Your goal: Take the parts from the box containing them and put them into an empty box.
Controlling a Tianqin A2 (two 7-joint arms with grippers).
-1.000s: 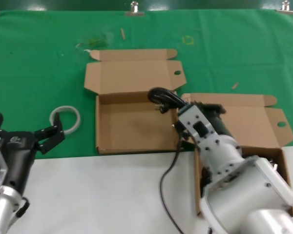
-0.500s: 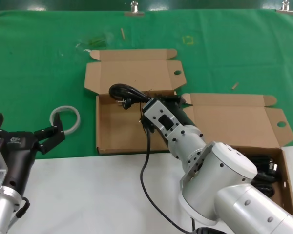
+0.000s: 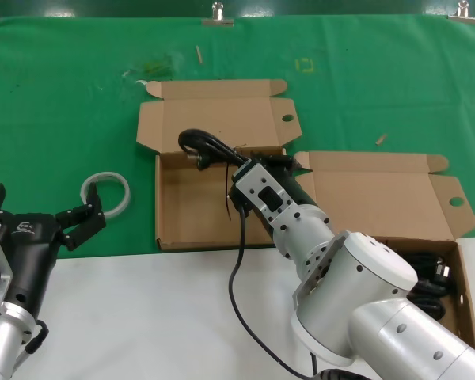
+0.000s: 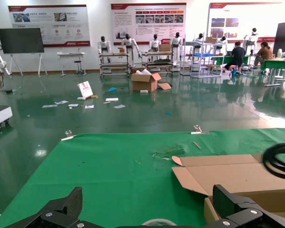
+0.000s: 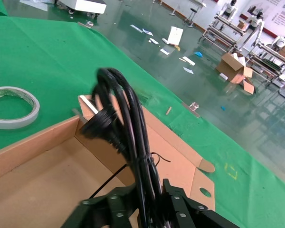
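My right gripper [image 3: 239, 170] is shut on a coiled black power cord [image 3: 206, 147], one of the parts, and holds it over the back of the empty box [image 3: 182, 218] on the left. My right arm's own cable trails down across the box's front wall onto the white table. In the right wrist view the cord [image 5: 128, 128] rises from between the jaws of the gripper [image 5: 152, 202] above the bare box floor [image 5: 38, 183]. More black cords [image 3: 429, 279] lie in the box containing them [image 3: 462, 261] at the right, mostly hidden by my arm. My left gripper [image 3: 41, 207] waits open at the near left.
A white tape ring [image 3: 105, 193] lies on the green mat left of the empty box, also seen as the ring [image 5: 12, 107] and the ring [image 4: 159, 222]. Both boxes have lids [image 3: 218, 119] folded back. A white table strip runs along the near edge.
My right gripper carried the cord leftward from over the right box to above the left box, then nearly stopped. The left arm has not moved.
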